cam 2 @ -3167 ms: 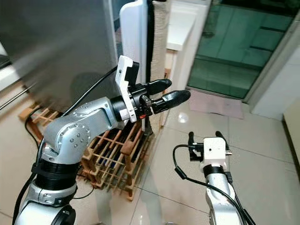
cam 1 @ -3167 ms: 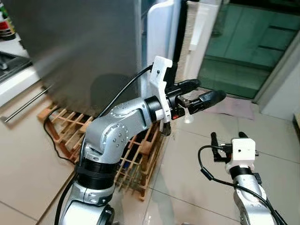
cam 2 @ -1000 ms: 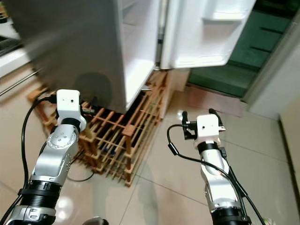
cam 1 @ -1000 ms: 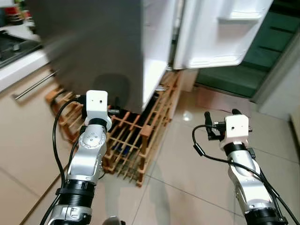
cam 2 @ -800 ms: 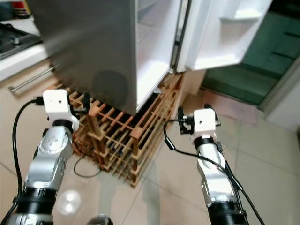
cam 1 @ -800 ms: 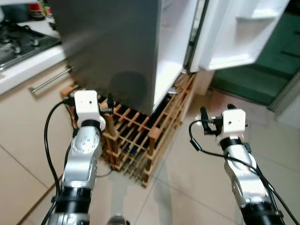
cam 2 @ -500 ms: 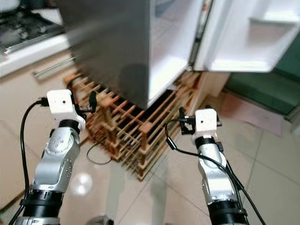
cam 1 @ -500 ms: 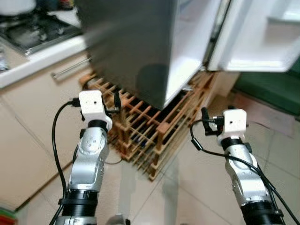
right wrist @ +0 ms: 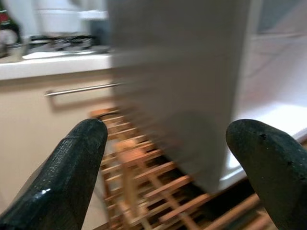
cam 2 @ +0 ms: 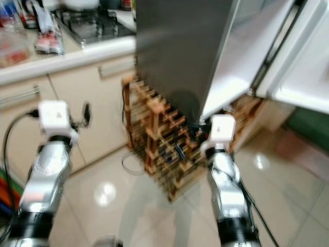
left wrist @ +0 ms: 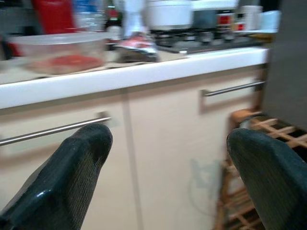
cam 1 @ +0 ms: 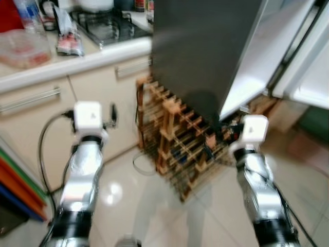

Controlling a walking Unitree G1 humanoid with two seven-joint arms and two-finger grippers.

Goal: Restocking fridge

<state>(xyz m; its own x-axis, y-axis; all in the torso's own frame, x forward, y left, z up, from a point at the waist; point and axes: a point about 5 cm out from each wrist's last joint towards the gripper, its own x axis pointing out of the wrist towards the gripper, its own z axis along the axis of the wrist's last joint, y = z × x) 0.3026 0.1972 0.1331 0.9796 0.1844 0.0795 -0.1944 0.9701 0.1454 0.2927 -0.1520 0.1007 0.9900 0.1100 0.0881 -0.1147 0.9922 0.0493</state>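
1. My left pincer (left wrist: 163,158) was raised in front of me at the cream cabinets (cam 1: 38,110) under the tabletop (cam 1: 77,56); its two black fingers (left wrist: 72,163) were spread wide with nothing between them.
2. My right pincer (right wrist: 168,163) was raised near the lower corner of the fridge (cam 1: 205,46), also spread wide and empty, its fingers (right wrist: 72,167) framing the wooden rack and the fridge's grey side.
3. The fridge stood ahead and to my right, its dark grey side towards me and its door (cam 1: 308,67) swung open, showing the white inner lining.
4. A wooden wine rack (cam 1: 180,139) stood on the tiled floor (cam 1: 154,206) against the foot of the fridge, beside the cabinets.
5. On the tabletop to my left lay a clear plastic container (left wrist: 60,50) with something red inside, and next to it a small packet (cam 1: 67,41).
6. Further back was a gas hob (cam 1: 108,25) with a white pot (left wrist: 168,12) on it, and some bottles stood near it, though blur kept me from telling more.
7. Steel bar handles (left wrist: 232,88) ran across the cabinet fronts.
8. The head views were blurred.
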